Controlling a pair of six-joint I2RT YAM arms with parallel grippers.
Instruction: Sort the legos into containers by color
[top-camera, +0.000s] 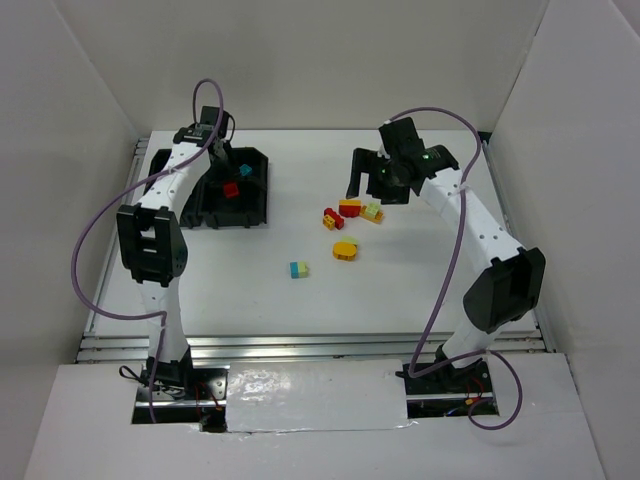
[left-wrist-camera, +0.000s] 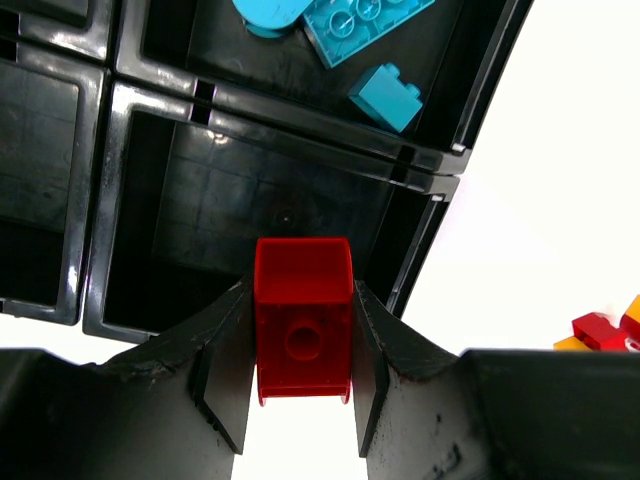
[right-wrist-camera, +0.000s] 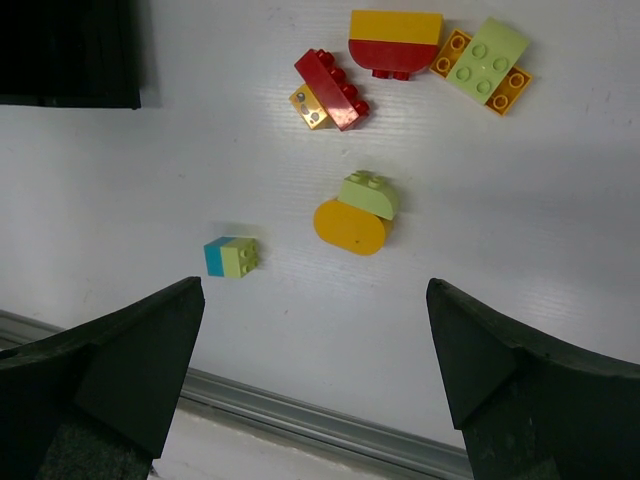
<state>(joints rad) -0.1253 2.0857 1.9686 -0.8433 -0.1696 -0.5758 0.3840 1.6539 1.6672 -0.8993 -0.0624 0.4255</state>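
My left gripper (left-wrist-camera: 303, 300) is shut on a red lego (left-wrist-camera: 303, 320) and holds it above one empty compartment of the black tray (left-wrist-camera: 300, 150). The adjacent compartment holds three teal legos (left-wrist-camera: 385, 98). From above, the left gripper (top-camera: 229, 186) and the red lego hang over the tray (top-camera: 256, 205). My right gripper (right-wrist-camera: 315, 300) hangs open and empty above the table, near the loose legos: a red one on yellow (right-wrist-camera: 332, 88), a red-yellow rounded one (right-wrist-camera: 394, 43), a lime one on orange (right-wrist-camera: 482, 65), a yellow oval with lime (right-wrist-camera: 352, 225) and a teal-lime one (right-wrist-camera: 232, 257).
White walls enclose the table on three sides. A metal rail (right-wrist-camera: 330, 425) runs along the near edge. A corner of the black tray (right-wrist-camera: 70, 50) shows at the top left of the right wrist view. Purple cables loop from both arms.
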